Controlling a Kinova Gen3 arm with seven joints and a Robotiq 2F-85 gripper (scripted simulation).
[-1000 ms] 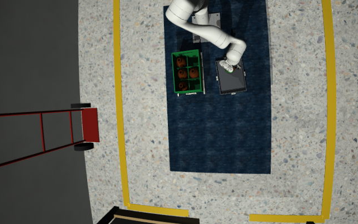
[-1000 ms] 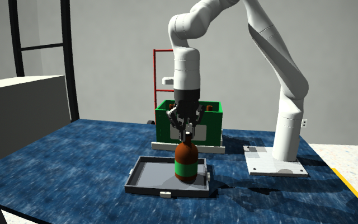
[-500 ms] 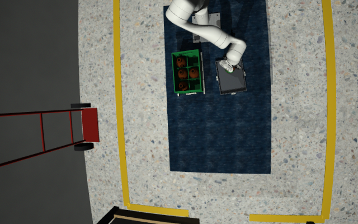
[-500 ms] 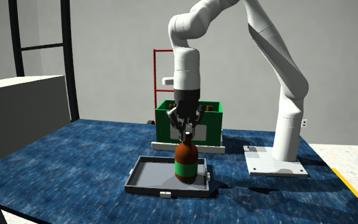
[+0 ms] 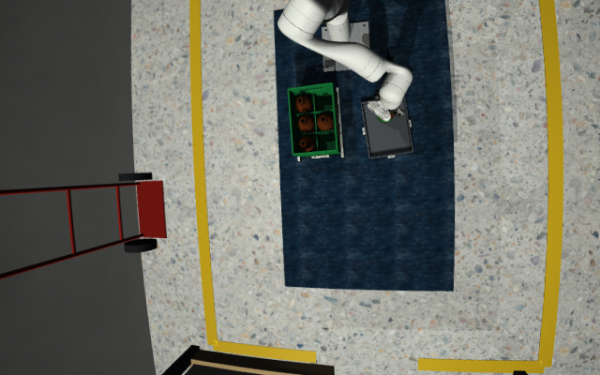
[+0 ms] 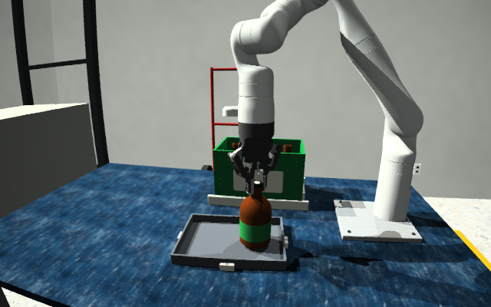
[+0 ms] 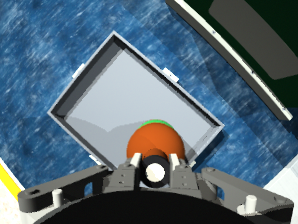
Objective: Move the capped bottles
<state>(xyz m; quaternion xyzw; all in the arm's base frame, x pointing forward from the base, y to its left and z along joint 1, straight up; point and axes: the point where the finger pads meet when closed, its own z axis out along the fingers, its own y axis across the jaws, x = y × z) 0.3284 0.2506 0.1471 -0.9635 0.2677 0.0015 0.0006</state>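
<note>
My gripper (image 6: 258,183) is shut on the white-capped neck of a brown bottle with a green label (image 6: 255,222). The bottle stands upright, its base on or just above the grey tray (image 6: 229,242), near the tray's right end. In the wrist view the bottle's cap (image 7: 154,172) sits between my fingers above the tray (image 7: 133,106). From above, the gripper and bottle (image 5: 379,118) are at the tray's end nearest the robot base (image 5: 386,131). The green crate (image 5: 315,118) holds several brown bottles (image 5: 306,123); their tops are too small to judge.
The crate (image 6: 258,173) stands behind the tray on a white base. The robot's base plate (image 6: 376,224) is to the right. A red hand truck (image 5: 67,225) stands off the table. Yellow floor lines border the area.
</note>
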